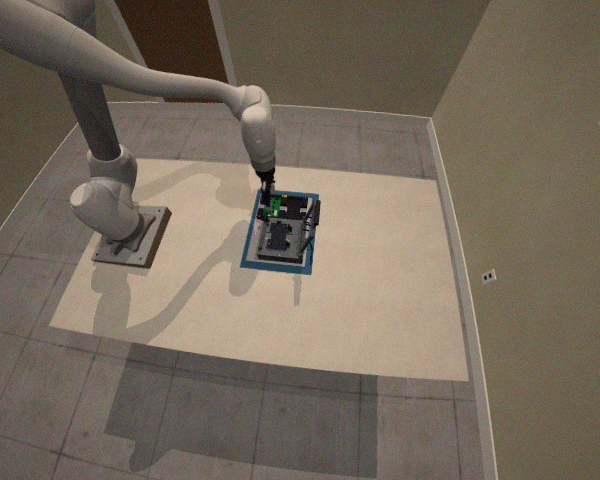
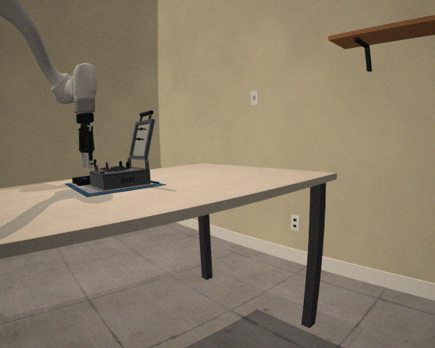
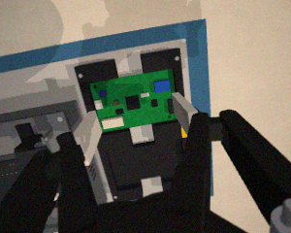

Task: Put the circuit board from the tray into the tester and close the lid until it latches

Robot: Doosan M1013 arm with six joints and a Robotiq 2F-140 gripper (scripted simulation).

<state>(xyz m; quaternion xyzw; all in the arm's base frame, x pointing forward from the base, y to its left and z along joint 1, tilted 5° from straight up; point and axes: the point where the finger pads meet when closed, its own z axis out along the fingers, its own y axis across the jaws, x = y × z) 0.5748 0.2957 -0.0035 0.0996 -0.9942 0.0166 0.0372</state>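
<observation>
The green circuit board lies face up in one pocket of the black tray, on the side nearer the arm's base. Its white connector points toward the tester. The tester's lid stands open and upright. My gripper is open and hangs a little above the board. In the wrist view its two pale pads show left and right of the board, touching nothing.
The tray's other pocket is empty. Tray and tester stand together on a blue mat on the beige table. The arm's base is bolted down to the left.
</observation>
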